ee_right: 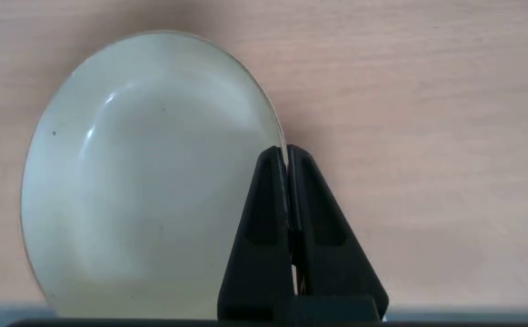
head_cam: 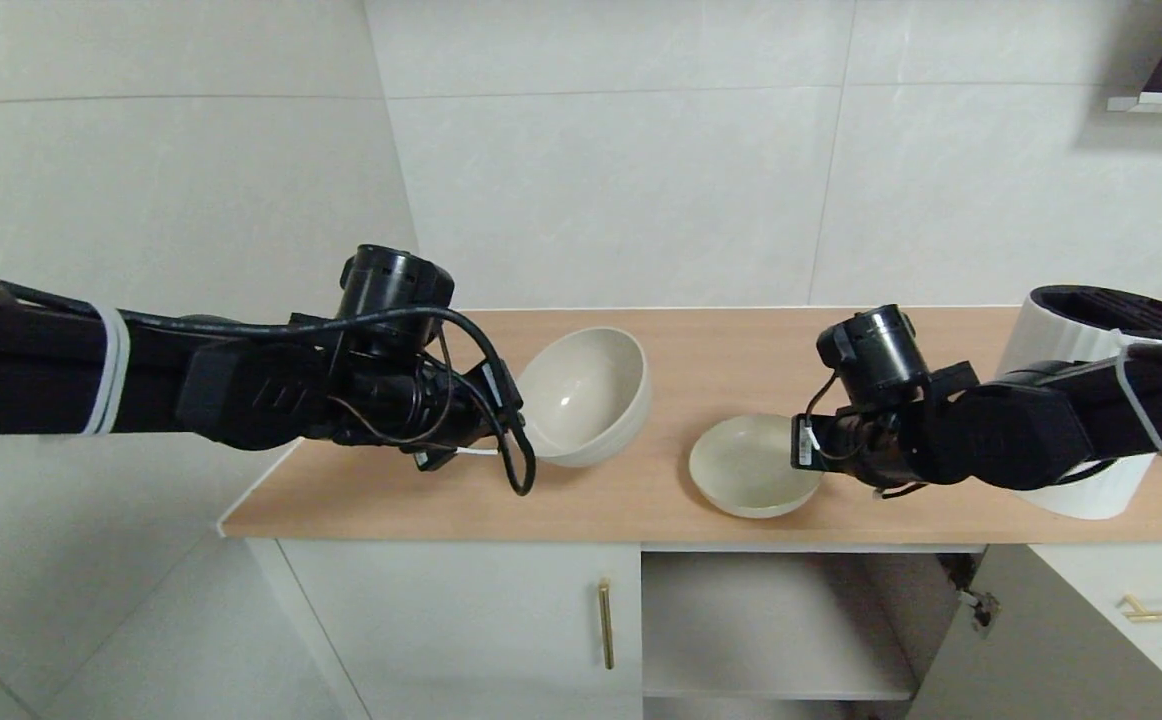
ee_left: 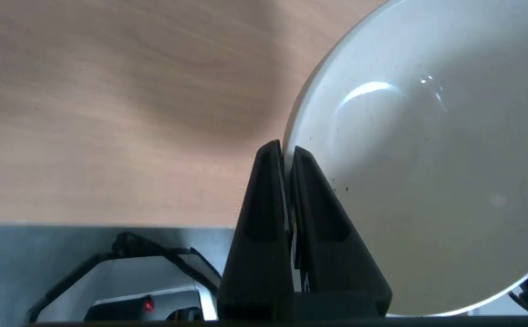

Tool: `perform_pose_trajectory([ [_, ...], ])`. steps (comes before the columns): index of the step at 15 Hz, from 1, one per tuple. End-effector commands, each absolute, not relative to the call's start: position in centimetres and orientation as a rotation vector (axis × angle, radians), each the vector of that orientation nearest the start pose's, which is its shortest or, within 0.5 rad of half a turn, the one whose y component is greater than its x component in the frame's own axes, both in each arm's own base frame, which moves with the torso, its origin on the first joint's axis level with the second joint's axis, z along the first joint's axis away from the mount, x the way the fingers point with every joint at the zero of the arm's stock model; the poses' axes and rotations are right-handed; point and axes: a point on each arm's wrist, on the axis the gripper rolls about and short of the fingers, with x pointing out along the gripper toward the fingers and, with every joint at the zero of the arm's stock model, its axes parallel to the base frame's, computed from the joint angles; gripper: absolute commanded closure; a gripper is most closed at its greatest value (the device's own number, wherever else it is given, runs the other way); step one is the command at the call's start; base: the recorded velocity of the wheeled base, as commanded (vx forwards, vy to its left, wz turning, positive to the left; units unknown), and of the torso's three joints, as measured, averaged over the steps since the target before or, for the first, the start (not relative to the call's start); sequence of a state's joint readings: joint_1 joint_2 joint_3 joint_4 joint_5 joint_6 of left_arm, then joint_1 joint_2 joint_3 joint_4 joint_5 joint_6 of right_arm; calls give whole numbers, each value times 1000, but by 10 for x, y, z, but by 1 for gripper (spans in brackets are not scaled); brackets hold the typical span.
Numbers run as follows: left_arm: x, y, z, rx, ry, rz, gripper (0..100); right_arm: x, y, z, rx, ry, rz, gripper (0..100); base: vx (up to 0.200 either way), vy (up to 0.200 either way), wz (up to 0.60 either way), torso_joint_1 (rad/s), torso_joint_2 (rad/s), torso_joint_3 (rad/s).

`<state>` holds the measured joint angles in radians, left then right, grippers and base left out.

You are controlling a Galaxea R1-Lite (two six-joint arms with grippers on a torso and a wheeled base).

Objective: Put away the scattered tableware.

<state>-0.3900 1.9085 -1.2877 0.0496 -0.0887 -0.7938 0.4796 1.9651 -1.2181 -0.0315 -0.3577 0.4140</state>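
Our left gripper [ee_left: 286, 156] is clenched on the rim of the large cream ceramic bowl [head_cam: 586, 390], which is tilted over the left of the light wooden countertop [head_cam: 741, 345]. Our right gripper [ee_right: 287, 156] pinches the rim of the smaller pale shallow bowl [head_cam: 746, 465], right of it near the front edge.

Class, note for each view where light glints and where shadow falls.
Head view: a small glint inside the large bowl. Left wrist view: two bright glints in that bowl, a soft shadow on the counter beside it. Right wrist view: a faint sheen on the small bowl.
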Motion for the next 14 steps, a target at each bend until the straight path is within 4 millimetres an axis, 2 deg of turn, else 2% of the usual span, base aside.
perform_pose_trajectory([
  [1, 323, -134, 197, -654, 770, -190, 100, 317, 158, 174, 138, 629, 18, 100, 0, 0, 0, 0, 0, 0],
  [2, 318, -132, 200, -655, 763, -192, 100, 311, 156, 182, 152, 631, 46, 100, 0, 0, 0, 0, 0, 0],
  [5, 283, -110, 213, -588, 728, -212, 100, 271, 137, 222, 207, 676, 173, 100, 0, 0, 0, 0, 0, 0],
  [6, 267, -103, 216, -547, 713, -228, 100, 258, 130, 231, 215, 690, 198, 100, 0, 0, 0, 0, 0, 0],
  [7, 260, -101, 218, -537, 704, -235, 100, 254, 127, 235, 219, 684, 203, 100, 0, 0, 0, 0, 0, 0],
  [8, 242, -94, 222, -512, 687, -251, 100, 240, 120, 240, 228, 674, 227, 100, 0, 0, 0, 0, 0, 0],
  [11, 214, -84, 217, -471, 691, -285, 100, 215, 112, 230, 206, 708, 248, 100, 0, 0, 0, 0, 0, 0],
  [14, 208, -85, 210, -464, 716, -289, 100, 194, 100, 215, 192, 747, 236, 100, 0, 0, 0, 0, 0, 0],
])
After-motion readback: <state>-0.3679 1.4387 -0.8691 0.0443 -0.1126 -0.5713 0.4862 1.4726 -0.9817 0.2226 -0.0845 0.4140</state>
